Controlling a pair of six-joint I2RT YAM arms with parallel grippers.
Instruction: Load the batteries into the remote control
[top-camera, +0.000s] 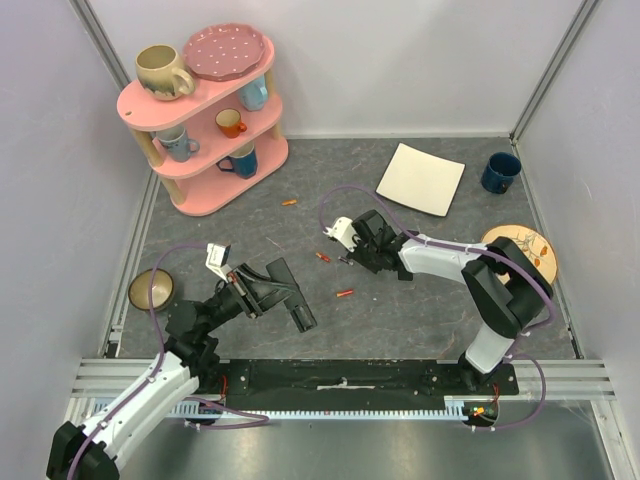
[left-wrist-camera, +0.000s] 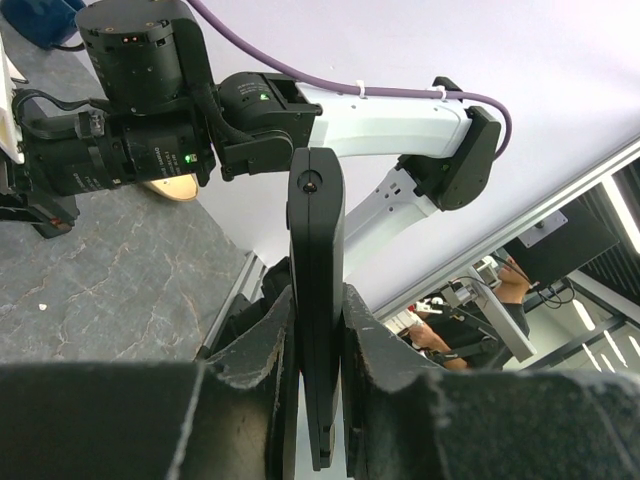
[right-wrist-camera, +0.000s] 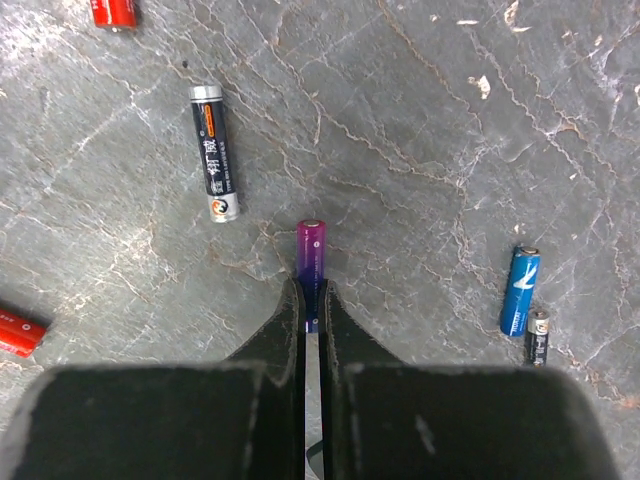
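Your left fingers (left-wrist-camera: 265, 350) are clamped on the slim black rectangular remote control (left-wrist-camera: 315, 230), held on edge off the grey marbled table (right-wrist-camera: 450, 150). Your right fingers (right-wrist-camera: 288, 330) are closed on nothing just above the purple cylindrical battery (right-wrist-camera: 311, 245) on the table. This looks like the pick-up step. Next, grip it, lift it and align it to the remote's recess, which isn't visible here.

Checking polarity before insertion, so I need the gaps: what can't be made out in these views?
- The remote control: its battery recess is unseen. The left wrist view shows it edge-on between the left fingers, and it is too small in the top view.
- The purple battery: in the right wrist view, its near end is hidden behind the right fingers.
- The top red battery and the left red battery: both are cut off by the edges of the right wrist view.
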